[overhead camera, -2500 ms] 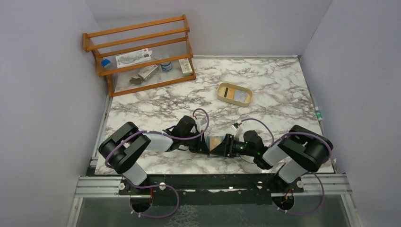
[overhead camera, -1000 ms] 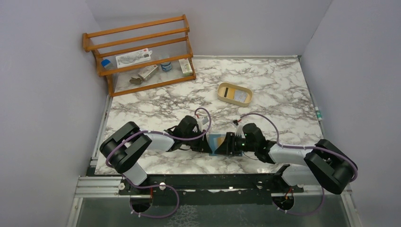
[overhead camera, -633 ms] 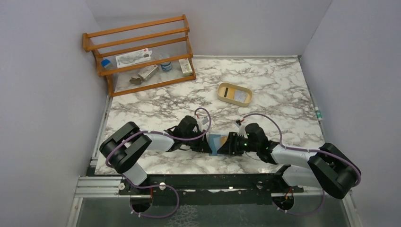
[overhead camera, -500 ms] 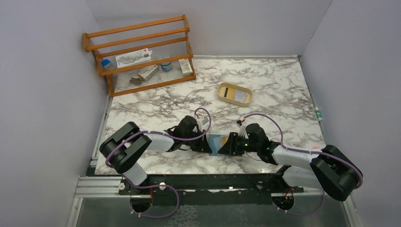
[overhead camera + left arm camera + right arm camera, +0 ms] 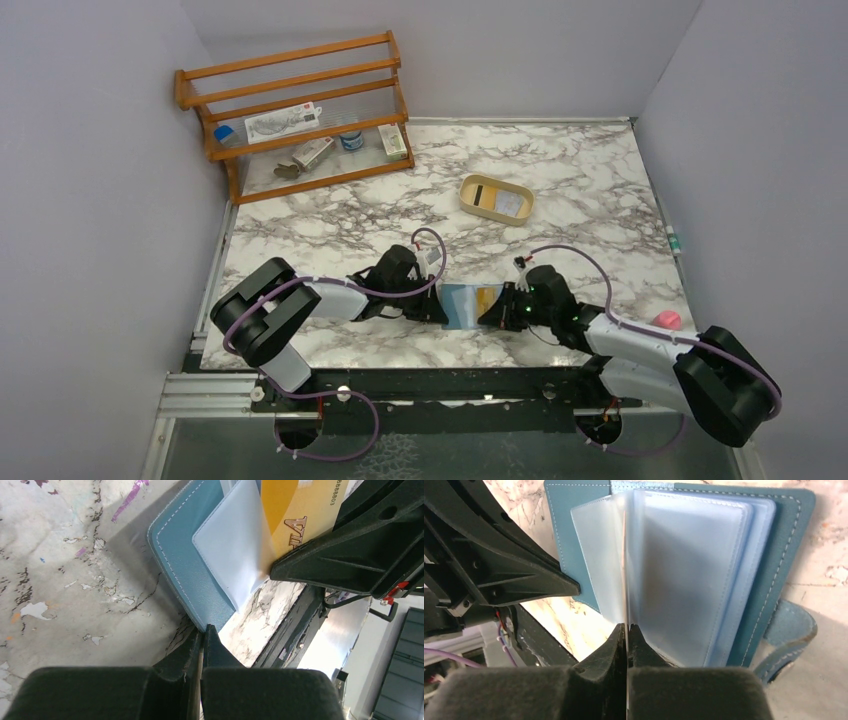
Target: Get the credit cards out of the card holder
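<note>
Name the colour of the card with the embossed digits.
The card is gold, clearest in the left wrist view.

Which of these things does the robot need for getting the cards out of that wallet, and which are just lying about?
Part of the job: blue card holder, its edge pinched by the left gripper; its clear sleeves; gold card, pinched by the right gripper; tan tray, seemingly holding two cards.
Lying about: wooden rack with small packets; pink object.
</note>
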You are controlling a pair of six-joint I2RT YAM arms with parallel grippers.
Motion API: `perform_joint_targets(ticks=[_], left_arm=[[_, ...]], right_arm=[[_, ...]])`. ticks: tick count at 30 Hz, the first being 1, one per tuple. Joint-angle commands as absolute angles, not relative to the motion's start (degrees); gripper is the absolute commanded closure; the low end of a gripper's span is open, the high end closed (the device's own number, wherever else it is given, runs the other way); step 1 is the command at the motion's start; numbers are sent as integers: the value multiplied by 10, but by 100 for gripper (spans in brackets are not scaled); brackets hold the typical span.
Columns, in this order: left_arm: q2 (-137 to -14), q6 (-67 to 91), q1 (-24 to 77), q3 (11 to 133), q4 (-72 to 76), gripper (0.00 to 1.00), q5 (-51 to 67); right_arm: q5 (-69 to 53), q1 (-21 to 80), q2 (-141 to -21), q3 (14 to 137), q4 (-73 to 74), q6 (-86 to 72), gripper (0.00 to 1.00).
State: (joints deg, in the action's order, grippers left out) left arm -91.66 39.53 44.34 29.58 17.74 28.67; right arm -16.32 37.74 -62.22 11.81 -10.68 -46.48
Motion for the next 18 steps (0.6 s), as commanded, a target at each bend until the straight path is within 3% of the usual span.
perform_joint_targets(ticks=[1,9,14,16,18], left_arm=[[-947,343,438,263,75,100,168],[-950,341,438,262,77,100,170],[-961,340,438,266,84,100,176],[-963,339,438,269,83,100,178],[-960,338,438,271,80,100,178]], right_arm=[[-115,372,-607,121,-45,-463,98],[-67,371,-550,158,77,-457,99],[-65,371,-539,170,103,-446,86],[-64,371,-542,174,111,-444,89],[-57,371,-538,184,129,-441,99]])
